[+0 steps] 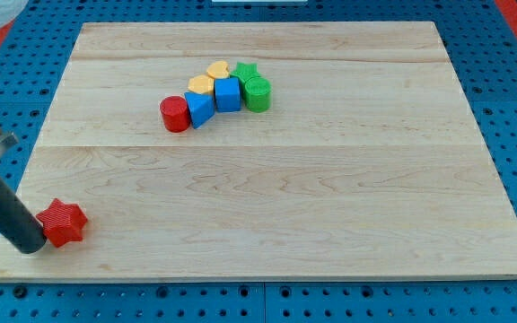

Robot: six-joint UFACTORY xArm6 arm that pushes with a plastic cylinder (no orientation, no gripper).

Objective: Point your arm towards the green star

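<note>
Entry, landmark: the green star [246,71].

Location of task item. The green star sits in the cluster near the view's top of the counter [330,188], at the cluster's far edge. Touching it on the view's left is the yellow heart [218,69]; just below it is the green cylinder [257,93].

End effector. A bare rod with nothing to open or close; it grips nothing. My tip [30,247] rests at the counter's lower-left corner, well apart from the green star and touching, or all but touching, the red star [63,222] on that block's left side.

Risks, judged.
- A straight sweep from my tip toward the green star would likely carry the red star along, since that block lies directly in the way.
- The red cylinder [176,114] and blue triangle [199,109] stand on the near side of the green star; an approach from the lower left would likely strike them first and scatter the cluster.
- The green cylinder shares the star's colour and stands just beside it; stopping short could leave the tip aimed at the wrong block.

Count.
- Green: 2 (star, cylinder)
- Red: 2 (star, cylinder)
- Blue: 2 (triangle, blue cube [228,93])
- Yellow: 2 (heart, yellow block [201,85], exact shape unclear)
- Total blocks: 8
- Rods: 1
</note>
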